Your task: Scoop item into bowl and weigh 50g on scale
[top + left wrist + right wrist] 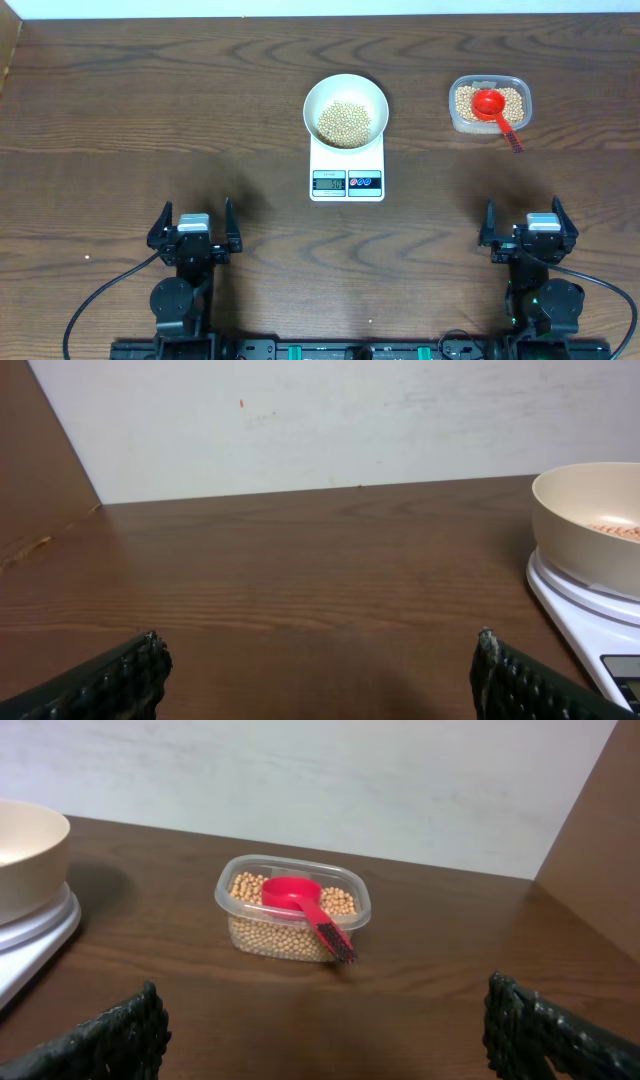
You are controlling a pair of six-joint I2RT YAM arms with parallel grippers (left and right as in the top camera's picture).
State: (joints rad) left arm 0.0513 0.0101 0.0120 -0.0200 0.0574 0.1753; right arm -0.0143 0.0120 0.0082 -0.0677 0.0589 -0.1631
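The white bowl (345, 108) stands on the white scale (346, 168) at the table's middle and holds a heap of pale-tan beans (345, 123). The scale's display (328, 181) is lit; its digits are too small to read. More beans (487, 100) fill a clear plastic tub (489, 104) at the right, with a red scoop (493, 106) lying in it. My left gripper (193, 226) is open and empty near the front edge at the left. My right gripper (531, 225) is open and empty at the front right. The bowl (590, 520) and the tub (291, 910) show in the wrist views.
A pale wall runs behind the table's far edge in both wrist views. A raised wooden side panel (40, 470) stands at the left, and another (590, 840) at the right. Black cables (100, 300) trail from the grippers toward the front.
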